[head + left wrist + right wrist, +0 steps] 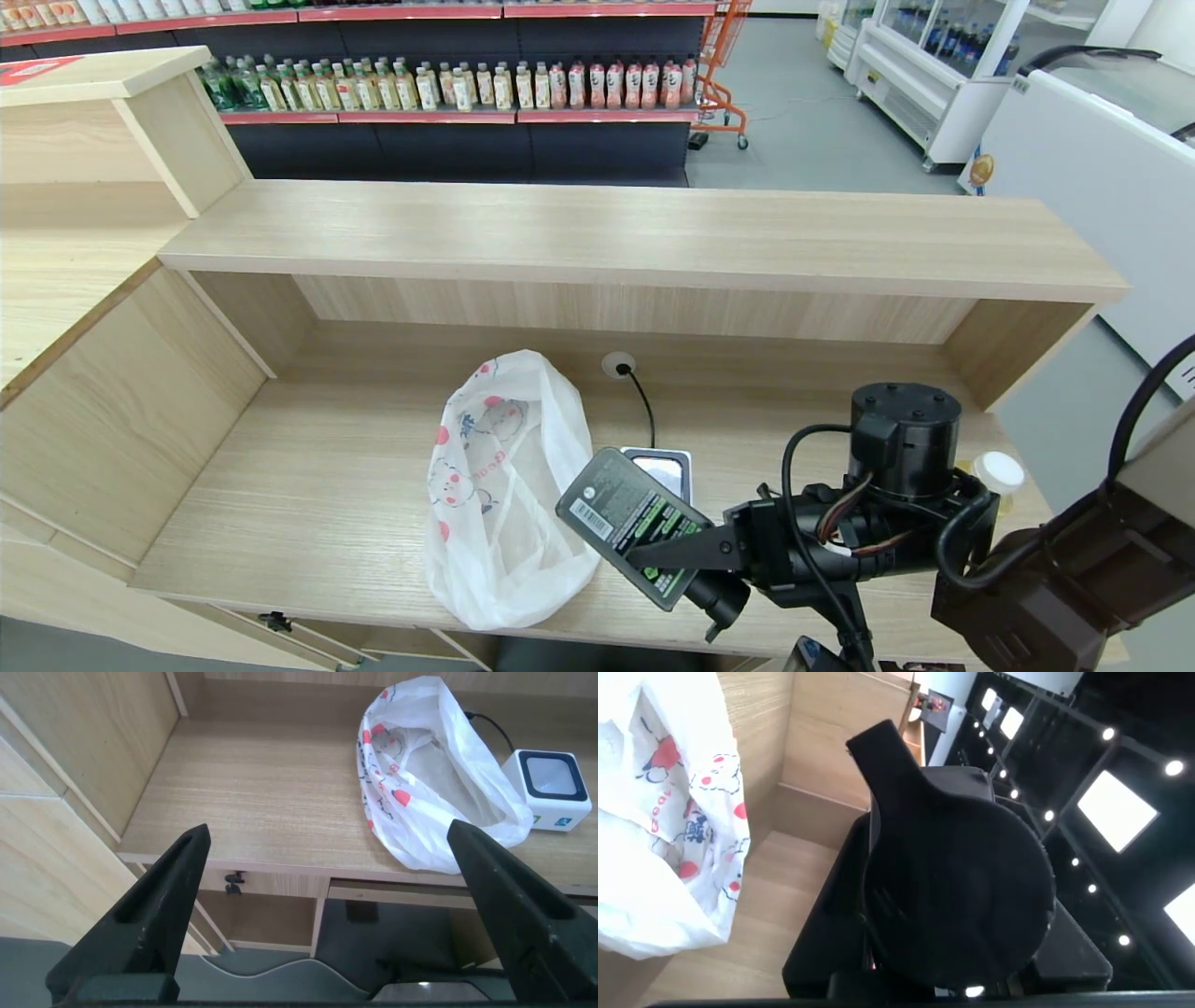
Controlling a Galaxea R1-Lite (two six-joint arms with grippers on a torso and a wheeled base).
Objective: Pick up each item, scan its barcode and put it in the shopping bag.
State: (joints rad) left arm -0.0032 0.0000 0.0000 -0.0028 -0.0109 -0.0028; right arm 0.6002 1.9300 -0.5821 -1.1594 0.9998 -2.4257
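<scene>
Now: dark packet held beside the bag, above the scanner

Nearest, the left gripper (329,838) hangs before the near edge of the wooden desk (308,485), on the left side. Its two fingers (154,915) stand wide apart.

A little farther and to the right, the right gripper (674,558) is clamped on a dark packet (627,518). It grips the near right end of the packet. The packet is flat and tilted, and the face with the white barcode label looks up. In the head view it covers the near left corner of the scanner (665,467), and its left end lies over the right edge of the shopping bag (499,495). I cannot tell if the packet touches the bag.

The shopping bag is white with red prints and lies on the desk left of the scanner, just beside it, with the mouth open upward. The scanner is a small white box with a dark window on top. A black cable (644,411) runs from it to a round hole at the far side of the desk.

On the right side of the desk a bottle (999,471) with a white cap stands partly hidden behind the right arm.

Farther, a raised counter top (635,233) spans the desk, and beyond it are shelves (448,89) with rows of drinks.
</scene>
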